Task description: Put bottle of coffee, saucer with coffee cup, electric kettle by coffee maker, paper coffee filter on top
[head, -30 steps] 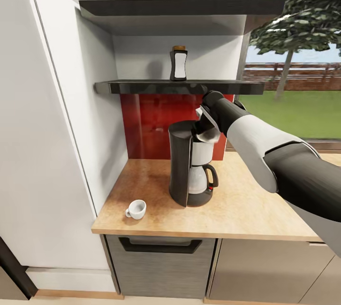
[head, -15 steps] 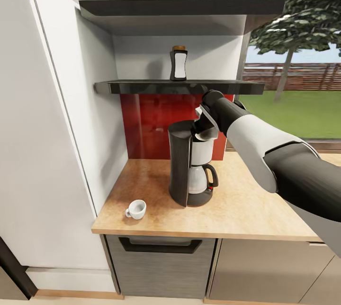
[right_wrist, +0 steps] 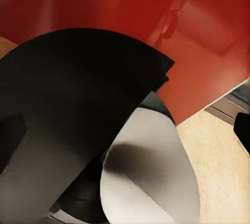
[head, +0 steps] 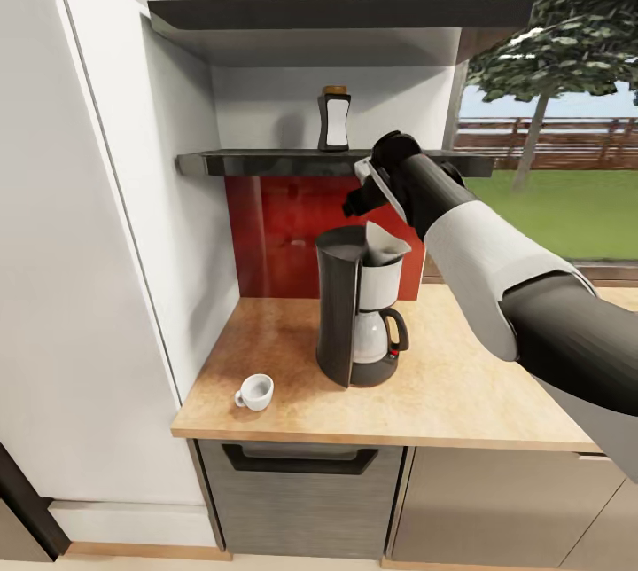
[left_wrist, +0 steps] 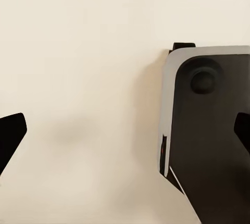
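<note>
The coffee maker (head: pixel 354 314) stands on the countertop (head: pixel 461 385) with a white paper coffee filter (head: pixel 384 245) resting in its top. In the right wrist view the filter (right_wrist: pixel 151 182) lies on the machine's black top (right_wrist: pixel 67 104). My right gripper (head: pixel 356 201) hangs open just above it, holding nothing, with its fingertips apart (right_wrist: pixel 125 135). The bottle of coffee (head: pixel 334 119) stands upright on the kitchen shelf (head: pixel 266 164). The coffee cup (head: pixel 255 392) sits on the counter left of the machine. My left gripper (left_wrist: pixel 125 135) is open over a pale surface. The saucer and electric kettle are out of view.
A red backsplash (head: pixel 275 234) lies behind the machine, and a white cabinet wall (head: pixel 133 243) bounds the counter on the left. A second black shelf (head: pixel 337 14) hangs higher up. A window (head: pixel 558 154) is at the right. Bare counter stretches right of the machine.
My right gripper has lifted up and slightly left from the coffee maker's top, letting go of the paper filter, which stays on the machine.
</note>
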Robot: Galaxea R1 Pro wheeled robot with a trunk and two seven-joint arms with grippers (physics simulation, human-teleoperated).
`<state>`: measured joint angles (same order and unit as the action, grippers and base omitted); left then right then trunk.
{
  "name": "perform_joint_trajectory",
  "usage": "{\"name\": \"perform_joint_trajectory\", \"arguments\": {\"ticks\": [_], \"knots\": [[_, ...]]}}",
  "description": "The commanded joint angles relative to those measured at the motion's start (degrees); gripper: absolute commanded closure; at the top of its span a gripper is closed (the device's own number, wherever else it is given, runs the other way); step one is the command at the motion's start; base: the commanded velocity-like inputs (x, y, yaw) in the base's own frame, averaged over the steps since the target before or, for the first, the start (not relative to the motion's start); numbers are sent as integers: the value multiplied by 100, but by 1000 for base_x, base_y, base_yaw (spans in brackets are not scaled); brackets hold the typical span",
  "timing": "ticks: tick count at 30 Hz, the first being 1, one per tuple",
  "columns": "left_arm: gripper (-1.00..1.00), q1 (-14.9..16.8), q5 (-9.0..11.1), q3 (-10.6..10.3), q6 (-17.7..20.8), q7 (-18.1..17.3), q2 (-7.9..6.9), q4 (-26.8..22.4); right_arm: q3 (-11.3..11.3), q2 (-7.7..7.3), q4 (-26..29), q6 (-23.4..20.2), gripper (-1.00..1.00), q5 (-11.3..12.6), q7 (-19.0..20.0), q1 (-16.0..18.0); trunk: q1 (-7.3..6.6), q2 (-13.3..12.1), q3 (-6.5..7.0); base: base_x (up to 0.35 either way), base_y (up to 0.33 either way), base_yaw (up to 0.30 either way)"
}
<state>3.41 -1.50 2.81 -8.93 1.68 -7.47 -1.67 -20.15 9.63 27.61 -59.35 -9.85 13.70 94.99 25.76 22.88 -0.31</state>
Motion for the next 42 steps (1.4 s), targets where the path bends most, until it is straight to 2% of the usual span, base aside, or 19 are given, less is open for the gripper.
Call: {"name": "perform_joint_trajectory", "arguments": {"ticks": [1, 30, 42], "knots": [[-100, 0, -17, 26, -21, 9, 0, 7, -17, -1, 18, -16, -100, -61, 54, 2, 2, 4, -3, 0, 0, 0], [-100, 1, -17, 26, -29, 16, 13, 0, -15, -17, 78, -16, -100, -66, 54, 2, 2, 4, -3, -1, 0, 0], [-100, 0, -23, 26, -29, 16, 17, 0, -15, -22, 78, -16, -100, -67, 54, 3, 2, 4, -3, -264, 0, 0]]}}
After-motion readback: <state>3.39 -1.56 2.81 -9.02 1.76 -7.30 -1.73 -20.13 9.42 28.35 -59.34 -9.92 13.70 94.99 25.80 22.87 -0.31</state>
